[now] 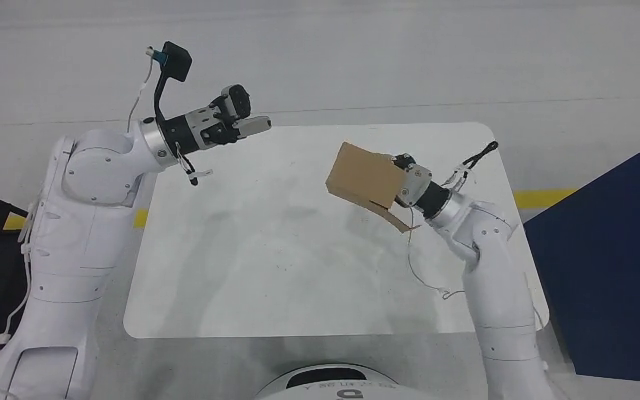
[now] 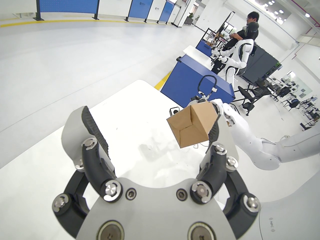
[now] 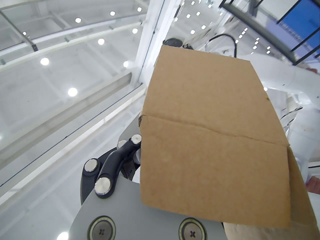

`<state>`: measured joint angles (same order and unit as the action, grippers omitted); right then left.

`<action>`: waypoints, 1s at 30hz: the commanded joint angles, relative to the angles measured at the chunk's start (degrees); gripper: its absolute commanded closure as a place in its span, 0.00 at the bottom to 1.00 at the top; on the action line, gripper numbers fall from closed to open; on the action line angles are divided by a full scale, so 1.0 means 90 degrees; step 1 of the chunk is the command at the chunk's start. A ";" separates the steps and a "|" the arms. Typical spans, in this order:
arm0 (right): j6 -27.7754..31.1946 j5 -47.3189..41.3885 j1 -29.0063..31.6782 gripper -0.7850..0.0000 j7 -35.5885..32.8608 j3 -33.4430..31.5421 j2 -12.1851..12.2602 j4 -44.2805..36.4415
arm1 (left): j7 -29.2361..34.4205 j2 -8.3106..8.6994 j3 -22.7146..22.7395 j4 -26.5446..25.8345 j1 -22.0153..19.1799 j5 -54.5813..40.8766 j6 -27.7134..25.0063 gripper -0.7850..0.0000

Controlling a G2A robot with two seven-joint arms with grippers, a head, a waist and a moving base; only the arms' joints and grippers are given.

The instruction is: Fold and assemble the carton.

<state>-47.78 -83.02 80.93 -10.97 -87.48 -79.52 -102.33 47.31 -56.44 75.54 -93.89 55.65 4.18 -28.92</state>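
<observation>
Top view: the right gripper (image 1: pixel 404 183) is clamped on the brown carton (image 1: pixel 365 175) and holds it tilted above the table (image 1: pixel 280 270), a little right of centre. One loose flap (image 1: pixel 393 214) sticks out beside the wrist. At the far left corner the left gripper (image 1: pixel 252 126) hovers with its fingers spread and nothing between them, well apart from the carton.

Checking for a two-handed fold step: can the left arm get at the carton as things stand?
Probably yes: the left gripper is open and faces the carton, which the right gripper holds up over the table, with nothing between them.
</observation>
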 commanded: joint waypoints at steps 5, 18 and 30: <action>-0.1135 0.1349 -0.0246 1.00 0.2852 0.0436 0.0101 -0.0528 | 0.0000 0.0000 0.0000 0.0000 0.0000 0.0000 0.0000 0.00; -0.1135 0.0234 -0.1190 0.00 0.6147 0.2076 0.0323 -0.0184 | 0.0000 0.0000 0.0000 0.0000 0.0000 0.0000 0.0000 0.00; -0.0802 0.0192 -0.1151 0.00 0.5493 0.1851 0.0506 -0.1393 | 0.0000 0.0000 0.0000 0.0000 0.0000 0.0000 0.0000 0.00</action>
<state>-55.95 -81.59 69.99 40.62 -69.98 -75.09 -114.27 47.31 -56.44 75.54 -93.89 55.65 4.18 -28.92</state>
